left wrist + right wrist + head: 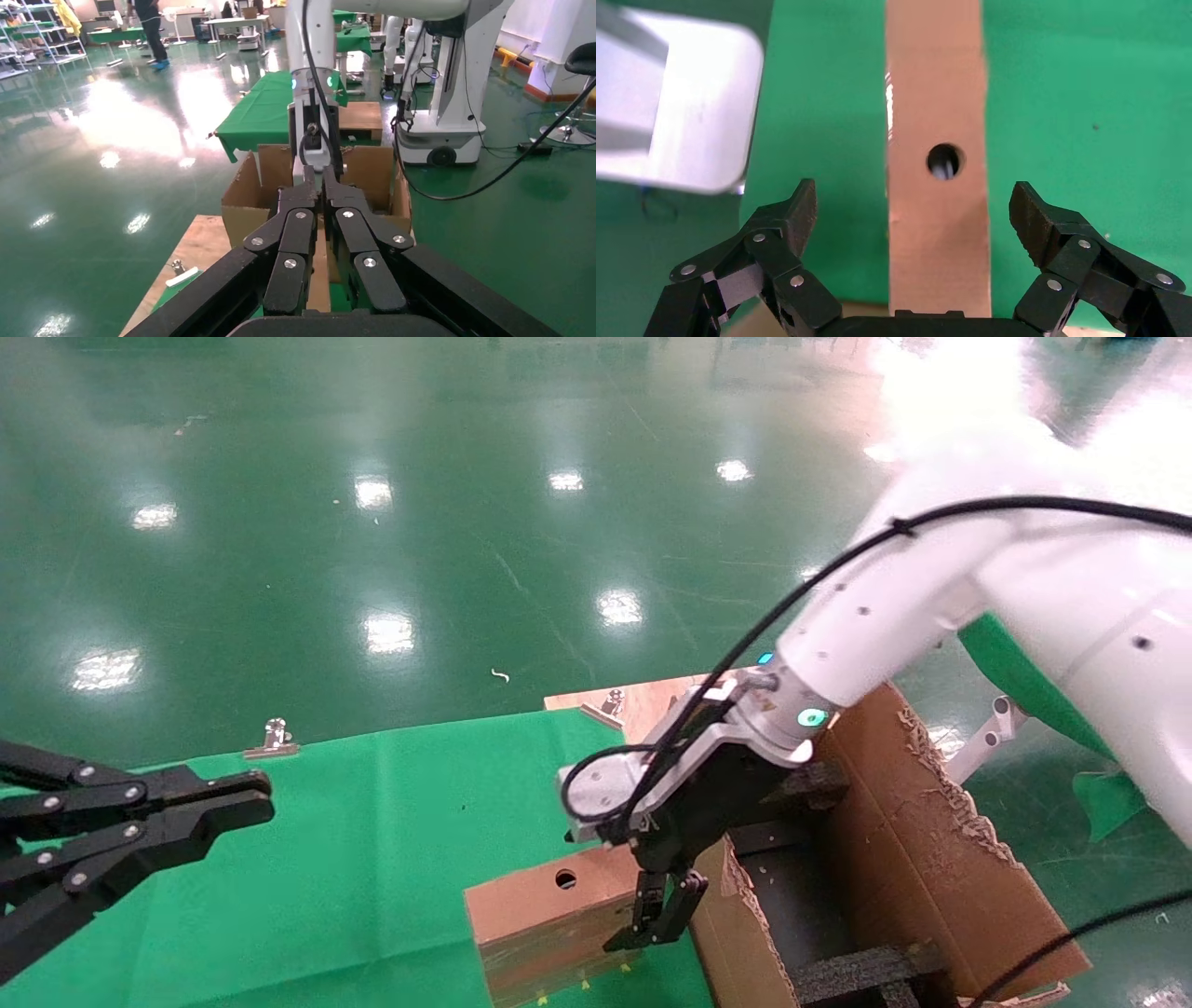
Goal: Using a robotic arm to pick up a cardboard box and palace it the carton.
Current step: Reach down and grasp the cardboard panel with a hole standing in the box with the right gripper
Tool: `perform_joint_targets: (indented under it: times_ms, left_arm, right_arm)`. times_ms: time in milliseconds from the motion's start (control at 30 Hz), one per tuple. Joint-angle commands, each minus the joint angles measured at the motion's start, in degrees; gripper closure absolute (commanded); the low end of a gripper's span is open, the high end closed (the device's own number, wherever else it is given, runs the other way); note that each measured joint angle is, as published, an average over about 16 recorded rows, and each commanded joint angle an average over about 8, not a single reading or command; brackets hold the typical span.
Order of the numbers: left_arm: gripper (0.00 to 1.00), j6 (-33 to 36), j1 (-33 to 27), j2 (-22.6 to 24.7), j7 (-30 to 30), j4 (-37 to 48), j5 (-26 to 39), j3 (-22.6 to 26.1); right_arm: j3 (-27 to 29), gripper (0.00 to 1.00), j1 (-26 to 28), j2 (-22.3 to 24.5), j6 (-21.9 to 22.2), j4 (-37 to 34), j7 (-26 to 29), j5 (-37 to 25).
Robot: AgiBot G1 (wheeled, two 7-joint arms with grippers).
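The small brown cardboard box [549, 915] stands on edge on the green cloth, its narrow side with a round hole facing up. It lies just left of the large torn carton [931, 859], which has black foam inside. My right gripper [661, 915] on the white arm is down over the box's right end. In the right wrist view the box [937, 105] runs between the fingers. The right gripper [916, 203] is open there, both pads clear of the box sides. My left gripper [265, 798] is shut and empty at the far left; it also shows in the left wrist view [318, 175].
The green cloth [372, 859] covers a table held by metal clips [272, 740]. A bare wooden board [643, 700] shows behind the carton. Shiny green floor lies beyond. In the left wrist view the carton [242, 203] stands ahead, with another robot base [450, 133] beyond it.
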Motion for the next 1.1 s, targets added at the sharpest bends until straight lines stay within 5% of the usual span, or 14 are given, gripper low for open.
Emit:
perform_joint_targets:
  times_ms: [33, 233, 367, 500, 600, 667, 1100]
  left_arm:
    - [1.0, 0.0, 0.0, 0.0, 0.0, 0.0, 0.0, 0.0]
    - [0.97, 0.0, 0.0, 0.0, 0.0, 0.0, 0.0, 0.0]
    - [0.5, 0.0, 0.0, 0.0, 0.0, 0.0, 0.0, 0.0]
    - [0.02, 0.0, 0.0, 0.0, 0.0, 0.0, 0.0, 0.0]
    - [0.0, 0.0, 0.0, 0.0, 0.0, 0.0, 0.0, 0.0]
    - [0.0, 0.0, 0.0, 0.0, 0.0, 0.0, 0.0, 0.0]
    - [0.0, 0.0, 0.0, 0.0, 0.0, 0.0, 0.0, 0.0]
  right_arm:
    - [-2.8, 0.0, 1.5, -1.8, 0.0, -1.4, -1.4, -0.5]
    - [-8.6, 0.0, 3.6, -5.7, 0.2, -5.2, -4.7, 0.4]
    - [-11.3, 0.04, 4.3, -7.6, 0.3, -7.2, -6.6, 1.6]
    - [-13.2, 0.5, 4.8, -9.0, 0.4, -8.6, -7.7, 2.3]
    - [-13.9, 0.87, 5.1, -9.4, 0.5, -9.2, -8.0, 2.6]
    - [-14.3, 1.0, 5.3, -9.7, 0.5, -9.5, -8.2, 2.8]
    - [-13.4, 1.0, 4.9, -9.1, 0.5, -8.8, -7.9, 2.5]
